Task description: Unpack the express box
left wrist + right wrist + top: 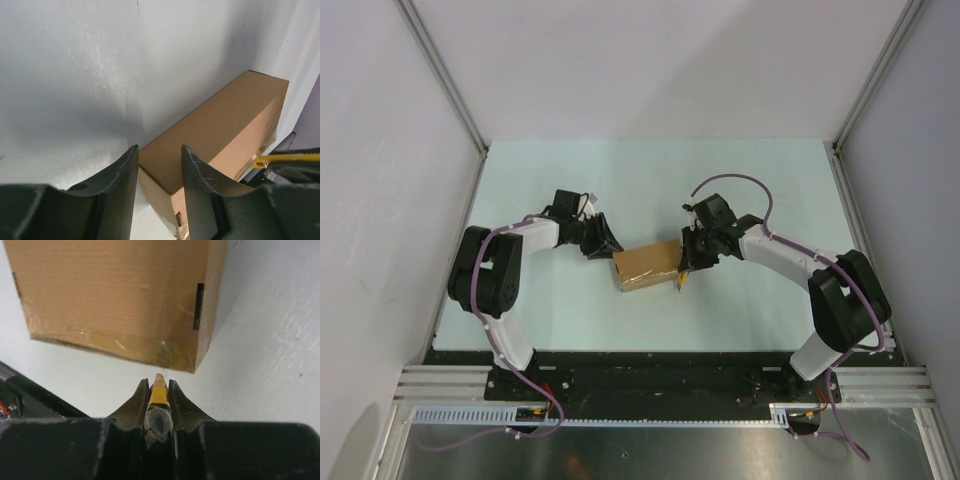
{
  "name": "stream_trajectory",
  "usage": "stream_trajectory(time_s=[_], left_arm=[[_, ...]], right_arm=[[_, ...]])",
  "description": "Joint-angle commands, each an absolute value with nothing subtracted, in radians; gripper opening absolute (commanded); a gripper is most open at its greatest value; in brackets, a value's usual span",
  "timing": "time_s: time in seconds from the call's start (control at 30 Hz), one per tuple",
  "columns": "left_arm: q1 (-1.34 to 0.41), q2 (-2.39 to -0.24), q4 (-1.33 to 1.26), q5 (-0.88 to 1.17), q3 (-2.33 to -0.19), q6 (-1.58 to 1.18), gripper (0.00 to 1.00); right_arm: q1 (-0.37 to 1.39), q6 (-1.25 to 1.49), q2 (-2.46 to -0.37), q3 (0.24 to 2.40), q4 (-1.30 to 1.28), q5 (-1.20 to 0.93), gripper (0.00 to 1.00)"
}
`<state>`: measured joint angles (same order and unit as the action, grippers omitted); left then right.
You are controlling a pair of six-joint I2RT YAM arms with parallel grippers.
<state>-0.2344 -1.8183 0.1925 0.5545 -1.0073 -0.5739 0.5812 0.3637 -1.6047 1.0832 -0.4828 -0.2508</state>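
Cardboard express box (647, 265) lies closed, tape (167, 351) seemingly uncut; right gripper (159, 382) clamps the utility knife (159, 396) near it, left gripper (159, 150) half-open, empty.

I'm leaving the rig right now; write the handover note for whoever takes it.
Left gripper: open, at the express box's left end, not clamped.
Right gripper: shut on the utility knife, tip just short of the box's taped right end.
Box: flat on the table between the arms, lid closed.
Done: knife in hand.
Left: steady box, cut tape, open, unpack.
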Motion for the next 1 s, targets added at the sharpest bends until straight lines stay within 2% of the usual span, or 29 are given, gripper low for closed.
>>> stream_trajectory(time_s=[0.0, 0.2, 0.57, 0.87, 0.97], left_arm=[[-0.232, -1.738, 0.193, 0.574, -0.979, -0.580, 0.43], [-0.232, -1.680, 0.193, 0.580, -0.916, -0.591, 0.40], [-0.268, -1.597, 0.193, 0.610, -0.822, -0.607, 0.37], [-0.365, -1.552, 0.192, 0.601, -0.793, -0.568, 0.43], [-0.371, -1.536, 0.199, 0.533, -0.787, -0.554, 0.43]], right_arm=[[0.584, 0.330, -1.635, 1.112, -0.422, -0.190, 0.00], [0.545, 0.308, -1.686, 1.140, -0.354, -0.161, 0.00], [0.511, 0.284, -1.812, 1.318, -0.291, -0.204, 0.00], [0.502, 0.262, -1.842, 1.353, -0.282, -0.167, 0.00], [0.492, 0.261, -1.826, 1.353, -0.288, -0.141, 0.00]])
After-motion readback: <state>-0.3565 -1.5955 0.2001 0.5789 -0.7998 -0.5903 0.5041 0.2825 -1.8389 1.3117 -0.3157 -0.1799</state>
